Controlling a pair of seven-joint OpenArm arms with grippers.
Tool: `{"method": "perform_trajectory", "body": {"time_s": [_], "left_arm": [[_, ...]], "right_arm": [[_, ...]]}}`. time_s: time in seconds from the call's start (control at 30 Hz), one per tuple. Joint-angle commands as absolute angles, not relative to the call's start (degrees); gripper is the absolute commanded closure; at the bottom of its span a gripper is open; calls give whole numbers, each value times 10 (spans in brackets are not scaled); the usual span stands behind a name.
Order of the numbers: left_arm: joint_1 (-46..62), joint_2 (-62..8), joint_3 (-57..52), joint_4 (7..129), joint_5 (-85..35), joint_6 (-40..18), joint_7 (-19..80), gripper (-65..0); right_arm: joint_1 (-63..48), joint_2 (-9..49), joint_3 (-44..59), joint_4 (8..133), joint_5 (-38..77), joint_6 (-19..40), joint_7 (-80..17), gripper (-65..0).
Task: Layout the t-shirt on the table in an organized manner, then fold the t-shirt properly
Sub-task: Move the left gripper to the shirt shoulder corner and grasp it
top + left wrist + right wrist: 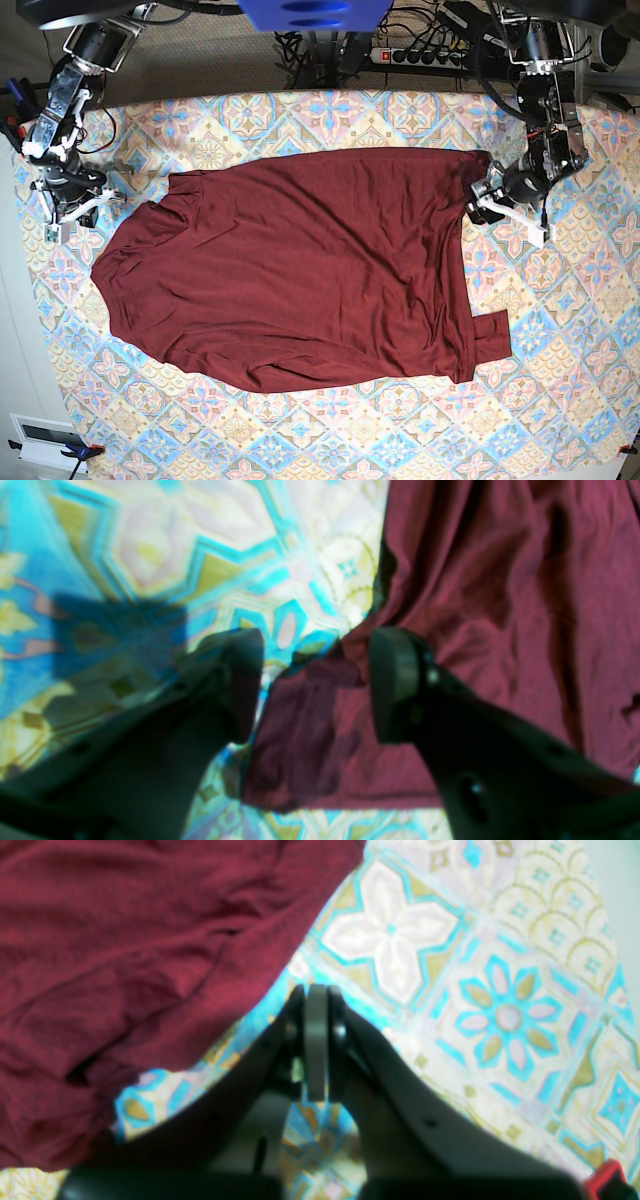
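The dark maroon t-shirt [300,270] lies spread over the middle of the patterned table [560,330], wrinkled, with a small flap sticking out at its lower right. My left gripper [317,680] is open at the shirt's upper right corner [482,205]. Its fingers [395,680] stand apart over a corner of the t-shirt [500,605] that rests on the table [150,545]. My right gripper [316,1040] is shut with nothing in it, just off the t-shirt [125,940] edge, over bare table [500,1015]. In the base view the right gripper [80,208] sits by the shirt's upper left.
A power strip [430,55] and cables lie behind the table's far edge, beside a blue mount [315,12]. A white box [45,435] sits off the near left corner. A red object [607,1177] shows at the lower right of the right wrist view.
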State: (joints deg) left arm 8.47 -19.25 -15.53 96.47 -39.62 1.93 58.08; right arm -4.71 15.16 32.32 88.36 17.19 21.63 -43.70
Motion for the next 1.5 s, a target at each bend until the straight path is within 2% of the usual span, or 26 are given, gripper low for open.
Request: {"method": "perform_trajectory", "body": {"time_s": [0.0,0.43,0.5,0.63,0.7,0.9,1.03,1.17,1.3,1.47], "left_arm": [[96,-209,-158,994,-406,13,576,-350],[204,-226,-137,1037,-444,12,575,-334],[204,-229,-117,1036,-443,12,575,-289],[204,-244,-95,1036,-444,12,573,-128],[204,-244,-97,1037,-447,11,573,-98],[204,-241,-111,1040,-453,11,572,-102],[206,-232,-161,1036,-518,11,575,-112],[232,-196,-244,1034,-592,15,575,-187],[248,-150,-270,1034,-602,15,575,-269],[243,-116,-271,1004,-601,15,573,-289]], "right_arm": [[-37,164,326,895,181,218,-422,0],[-37,164,326,895,218,218,-422,0],[-37,164,326,895,218,218,-422,0],[-38,164,326,895,218,218,-422,0],[-46,164,326,895,218,218,-422,0],[-57,164,326,895,218,218,-422,0],[-57,164,326,895,218,218,-422,0],[-57,164,326,895,218,218,-422,0],[-56,164,326,895,218,218,-422,0],[-54,164,326,895,218,218,-422,0]]}}
